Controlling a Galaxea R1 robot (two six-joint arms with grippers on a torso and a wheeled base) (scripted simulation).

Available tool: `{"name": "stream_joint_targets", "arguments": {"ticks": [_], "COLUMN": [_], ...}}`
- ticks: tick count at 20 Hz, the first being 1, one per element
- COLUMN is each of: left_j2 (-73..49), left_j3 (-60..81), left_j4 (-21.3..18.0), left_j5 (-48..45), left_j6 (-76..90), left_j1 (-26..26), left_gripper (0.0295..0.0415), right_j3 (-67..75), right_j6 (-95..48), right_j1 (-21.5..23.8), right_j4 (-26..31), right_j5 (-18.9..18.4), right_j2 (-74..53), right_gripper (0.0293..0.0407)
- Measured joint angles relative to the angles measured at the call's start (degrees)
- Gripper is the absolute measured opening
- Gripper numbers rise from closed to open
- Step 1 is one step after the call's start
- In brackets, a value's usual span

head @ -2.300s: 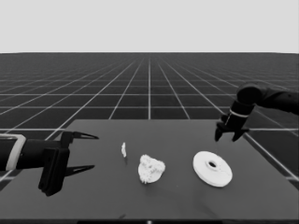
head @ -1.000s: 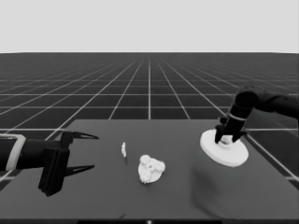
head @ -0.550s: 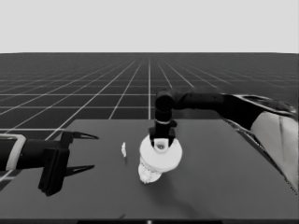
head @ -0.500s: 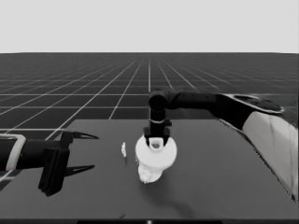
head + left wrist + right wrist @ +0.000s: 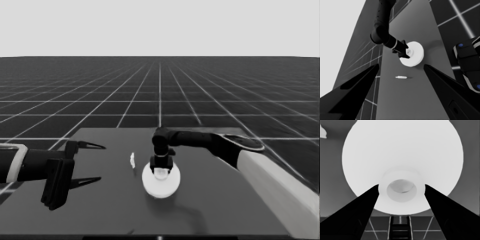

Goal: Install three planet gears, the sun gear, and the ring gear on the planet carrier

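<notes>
Head view, nearest me: my left gripper [image 5: 85, 162] waits over the table's left end, fingers apart and empty. Mid-table, my right gripper [image 5: 162, 167] has its jaws clamped on the larger round part's [image 5: 161, 181] raised hub, I judge to centre it over the hidden gears. Just beyond lies the thin white piece [image 5: 132, 160]; the table [image 5: 225, 200] offers room rightward.

Black forearms, pale grey sleeves
</notes>
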Motion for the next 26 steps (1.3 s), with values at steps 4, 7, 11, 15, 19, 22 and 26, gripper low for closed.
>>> {"name": "stream_joint_targets", "arguments": {"ticks": [4,7,11,15,19,22,26], "left_j2": [0.0,0.0,0.0,0.0,0.0,0.0,0.0], "left_j3": [0.0,0.0,0.0,0.0,0.0,0.0,0.0], "left_j4": [0.0,0.0,0.0,0.0,0.0,0.0,0.0], "left_j5": [0.0,0.0,0.0,0.0,0.0,0.0,0.0], "left_j6": [0.0,0.0,0.0,0.0,0.0,0.0,0.0], "left_j1": [0.0,0.0,0.0,0.0,0.0,0.0,0.0], "left_gripper": [0.0385,0.0385,0.0385,0.0385,0.0385,0.0385,0.0385], "right_j3": [-0.9,-1.03,-1.06,-1.06,-1.06,-1.06,-1.06], "right_j6": [-0.57,-0.07,1.7,3.68,5.67,7.17,9.17], "right_j1": [-0.82,-1.56,-1.85,-1.87,-1.87,-1.87,-1.87], "right_j4": [-0.96,-1.01,-1.02,-1.02,-1.02,-1.02,-1.02], "right_j5": [0.42,0.44,0.44,0.44,0.44,0.44,0.44], "right_j2": [0.31,0.23,0.21,0.21,0.21,0.21,0.21], "right_gripper": [0.0348,0.0348,0.0348,0.0348,0.0348,0.0348,0.0348]}}
